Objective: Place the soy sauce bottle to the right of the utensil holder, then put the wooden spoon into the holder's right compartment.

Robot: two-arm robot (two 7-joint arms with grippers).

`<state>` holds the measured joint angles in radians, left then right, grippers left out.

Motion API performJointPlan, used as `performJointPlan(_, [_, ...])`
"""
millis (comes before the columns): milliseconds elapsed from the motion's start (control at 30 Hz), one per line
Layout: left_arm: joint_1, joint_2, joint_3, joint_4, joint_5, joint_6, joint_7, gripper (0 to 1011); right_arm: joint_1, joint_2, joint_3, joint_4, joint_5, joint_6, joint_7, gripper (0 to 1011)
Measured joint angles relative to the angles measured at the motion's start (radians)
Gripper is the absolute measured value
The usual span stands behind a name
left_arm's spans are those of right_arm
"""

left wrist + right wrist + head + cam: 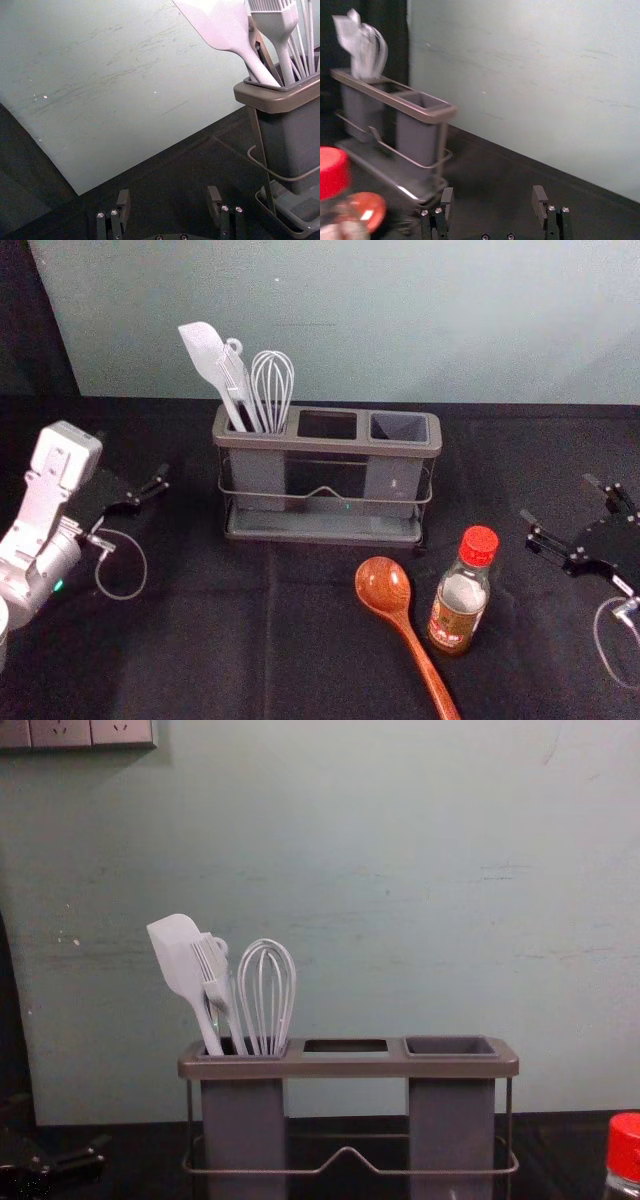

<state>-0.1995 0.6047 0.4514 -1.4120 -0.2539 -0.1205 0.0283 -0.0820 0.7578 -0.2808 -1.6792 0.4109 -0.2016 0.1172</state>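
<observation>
I judge that I'm on step 1 of 2, the soy sauce bottle [458,608], which stands upright on the table [190,640] in front of the right end of the utensil holder [330,445], rather than out beside it. The wooden spoon [384,585] lies just to the bottle's left, bowl towards the holder and handle running back towards my side. My right gripper [493,192] is off to the right of the bottle, its 2 fingers spread with nothing between them. The left gripper [168,194] waits to the left of the holder, also spread and holding nothing; I'd leave it there. Next I'd want the right arm to come inward and a little back towards me, low enough to take the bottle round its body below the red cap [479,546]. The spoon sits close, so a wide approach could nudge its handle, and a high pinch could tip the bottle. Once gripped, it needs a small lift, then setting down upright past the holder's right end. The spoon follows as step 2, raised handle and all into the right compartment [400,427], opposite the whisk [273,390] and spatula [205,350].
</observation>
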Motion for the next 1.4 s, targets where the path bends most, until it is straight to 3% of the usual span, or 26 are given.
performJointPlan(100, [0.000,0.000,0.000,0.000,0.000,0.000,0.000,1005,-0.068,0.028,0.046,-0.048,0.096,-0.021,0.075,1003])
performJointPlan(267, [0.000,0.000,0.000,0.000,0.000,0.000,0.000,1005,-0.117,0.035,0.089,-0.080,0.172,-0.049,0.128,1003])
performJointPlan(433, [0.000,0.000,0.000,0.000,0.000,0.000,0.000,1005,-0.140,0.018,0.122,-0.104,0.230,-0.083,0.171,1003])
performJointPlan(633, [0.000,0.000,0.000,0.000,0.000,0.000,0.000,1005,-0.138,-0.006,0.132,-0.133,0.284,-0.095,0.232,1002])
performJointPlan(900, [0.000,0.000,0.000,0.000,0.000,0.000,0.000,1005,-0.145,-0.021,0.124,-0.173,0.313,-0.077,0.286,1002])
performJointPlan(1400, [0.000,0.000,0.000,0.000,0.000,0.000,0.000,1005,-0.167,-0.049,0.105,-0.192,0.301,-0.043,0.346,1002])
